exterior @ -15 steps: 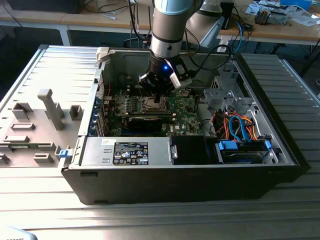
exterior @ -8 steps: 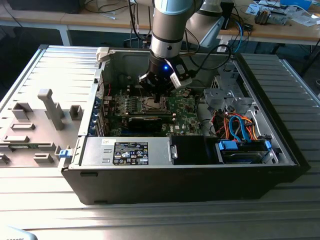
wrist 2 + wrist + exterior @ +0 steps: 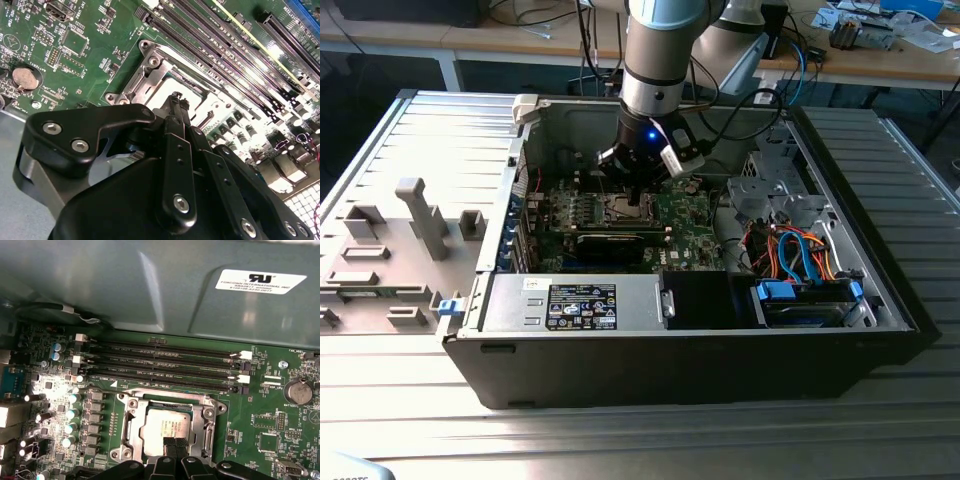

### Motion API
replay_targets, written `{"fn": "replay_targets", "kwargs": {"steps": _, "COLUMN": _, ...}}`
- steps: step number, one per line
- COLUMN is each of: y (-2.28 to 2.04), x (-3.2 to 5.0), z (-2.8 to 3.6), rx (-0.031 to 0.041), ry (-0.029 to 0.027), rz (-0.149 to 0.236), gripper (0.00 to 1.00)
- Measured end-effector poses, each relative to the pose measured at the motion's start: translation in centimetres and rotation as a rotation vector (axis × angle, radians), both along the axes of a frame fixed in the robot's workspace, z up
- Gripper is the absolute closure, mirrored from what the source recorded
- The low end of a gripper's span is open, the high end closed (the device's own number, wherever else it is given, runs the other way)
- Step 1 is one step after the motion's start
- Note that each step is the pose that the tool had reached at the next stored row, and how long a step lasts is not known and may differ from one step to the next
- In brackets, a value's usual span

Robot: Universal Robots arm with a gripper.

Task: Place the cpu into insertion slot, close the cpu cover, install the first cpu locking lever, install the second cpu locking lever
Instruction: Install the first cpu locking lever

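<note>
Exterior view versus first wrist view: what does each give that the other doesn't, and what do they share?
Exterior view: the open computer case, its power supply, the blue drive bay, the arm over it, and grey blocks on the table at the exterior view's left. First wrist view: the silvery chip lying in the socket, four memory slots and a coin battery. Shared: the green motherboard and the gripper, shut, at the socket.
</note>
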State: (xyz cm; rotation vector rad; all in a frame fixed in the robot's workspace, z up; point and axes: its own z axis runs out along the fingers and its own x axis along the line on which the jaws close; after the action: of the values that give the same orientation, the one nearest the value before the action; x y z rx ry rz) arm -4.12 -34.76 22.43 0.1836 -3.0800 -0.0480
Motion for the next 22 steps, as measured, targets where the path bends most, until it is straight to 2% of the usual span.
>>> {"fn": "replay_targets", "kwargs": {"steps": 22, "y": 0.00, "x": 0.00, "z": 0.00, "rx": 0.0000, "ry": 0.0000, "rz": 0.023, "gripper": 0.89}}
